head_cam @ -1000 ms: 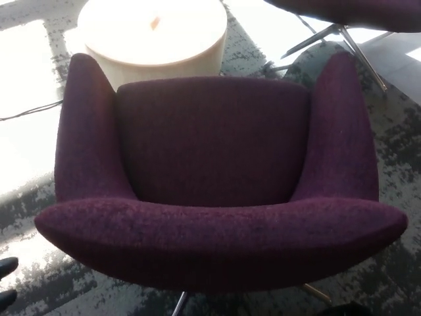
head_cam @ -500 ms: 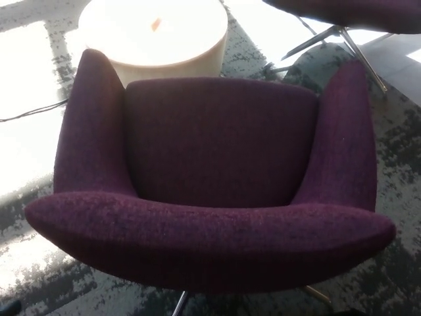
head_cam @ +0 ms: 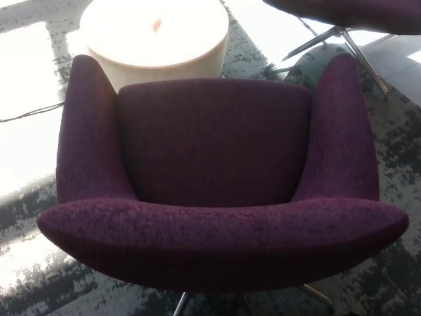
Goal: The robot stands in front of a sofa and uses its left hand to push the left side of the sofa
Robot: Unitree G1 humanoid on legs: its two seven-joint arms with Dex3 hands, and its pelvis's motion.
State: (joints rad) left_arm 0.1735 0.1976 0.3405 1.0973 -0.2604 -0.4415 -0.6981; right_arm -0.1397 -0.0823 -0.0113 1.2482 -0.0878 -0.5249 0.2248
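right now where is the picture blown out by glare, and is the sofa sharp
Head view: the round table and the floor at left are washed out white by strong light; the purple sofa is evenly lit but slightly soft, its fabric grain faint.

No robot body in view.

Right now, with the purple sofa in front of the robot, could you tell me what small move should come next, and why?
Probably bring the left robot hand into view toward the sofa's left armrest. Neither hand shows in the head view, and nothing touches the sofa, so the push cannot start until that hand reaches that side.
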